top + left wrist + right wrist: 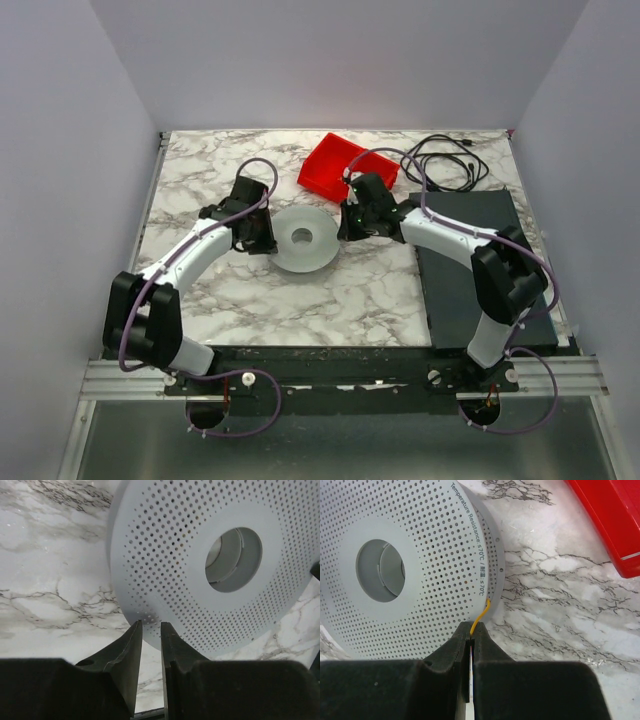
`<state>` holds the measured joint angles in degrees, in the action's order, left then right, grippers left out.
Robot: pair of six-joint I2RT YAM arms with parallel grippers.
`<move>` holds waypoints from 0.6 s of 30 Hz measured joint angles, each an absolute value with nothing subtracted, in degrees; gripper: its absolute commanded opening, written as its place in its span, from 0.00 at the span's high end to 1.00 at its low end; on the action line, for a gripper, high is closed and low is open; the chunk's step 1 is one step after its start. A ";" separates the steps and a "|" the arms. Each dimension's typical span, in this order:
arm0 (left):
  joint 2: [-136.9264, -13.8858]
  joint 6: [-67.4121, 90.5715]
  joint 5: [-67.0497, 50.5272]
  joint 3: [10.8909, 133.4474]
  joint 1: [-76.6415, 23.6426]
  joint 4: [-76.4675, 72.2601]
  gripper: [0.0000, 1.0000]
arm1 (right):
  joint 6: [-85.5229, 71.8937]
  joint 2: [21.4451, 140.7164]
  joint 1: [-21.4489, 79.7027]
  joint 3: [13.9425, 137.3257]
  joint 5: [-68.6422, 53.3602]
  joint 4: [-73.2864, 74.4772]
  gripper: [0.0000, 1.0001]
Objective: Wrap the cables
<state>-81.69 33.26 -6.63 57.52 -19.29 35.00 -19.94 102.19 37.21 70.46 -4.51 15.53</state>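
1. Right gripper (471,630): the jaws are pressed together, with 1 thin strand pinched at the very tips. In the overhead view this gripper (352,222) sits at the spool's right-hand edge.
2. Cable (481,615): a hair-fine yellow-orange wire. It rises from between the right fingertips in a short curve and meets the rim of the spool just ahead of them. Only this short run shows, and the rest cannot be made out.
3. Spool (435,545): a pale grey disc lying flat, with a perforated face and 1 round hub hole. Small print runs along its edge (a temperature rating). It lies directly ahead and to the left of the right fingertips, and ahead and to the right of the left ones (165,555).
4. Left gripper (150,627): the jaws are parted by a narrow slit and nothing is seen held between them. The spool's rim lies just beyond the tips, but contact cannot be judged.
5. Red tray (615,520): ahead and to the right of the right gripper, apart from the spool.
6. Black cord (445,160): a loose coil, well beyond the right gripper and to its right.
7. Dark mat (445,300): under the right arm.
8. Marble table (330,300): bears all of the above.
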 measured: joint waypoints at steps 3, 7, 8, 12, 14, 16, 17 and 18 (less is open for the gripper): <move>-83.64 33.67 -4.34 59.57 -19.35 35.86 0.78 | -19.88 101.84 36.12 69.65 -6.31 14.72 0.94; -87.24 33.61 -1.58 64.58 -19.31 36.95 0.78 | -19.79 101.08 34.17 68.40 -9.67 14.66 0.93; -88.47 33.47 -0.99 66.22 -19.31 37.41 0.78 | -19.66 100.90 33.85 68.05 -10.13 14.83 0.93; -93.25 32.60 0.97 71.50 -19.31 38.68 0.79 | -19.42 100.84 32.62 67.29 -12.36 15.55 0.93; -95.77 32.10 2.00 73.89 -19.38 39.75 0.79 | -19.40 100.82 31.94 66.89 -13.72 15.75 0.93; -97.80 31.48 2.90 75.72 -19.38 40.49 0.79 | -19.42 100.82 31.48 66.52 -14.81 15.92 0.93; -98.63 31.31 3.22 76.34 -19.38 40.75 0.79 | -19.40 100.82 31.42 66.32 -15.27 15.97 0.93; -99.18 31.11 3.46 76.77 -19.38 41.04 0.79 | -19.42 100.82 31.38 66.13 -15.79 15.97 0.92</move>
<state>-99.18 31.11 3.46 76.77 -19.38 41.04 -19.42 100.82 31.38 66.13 -15.79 15.97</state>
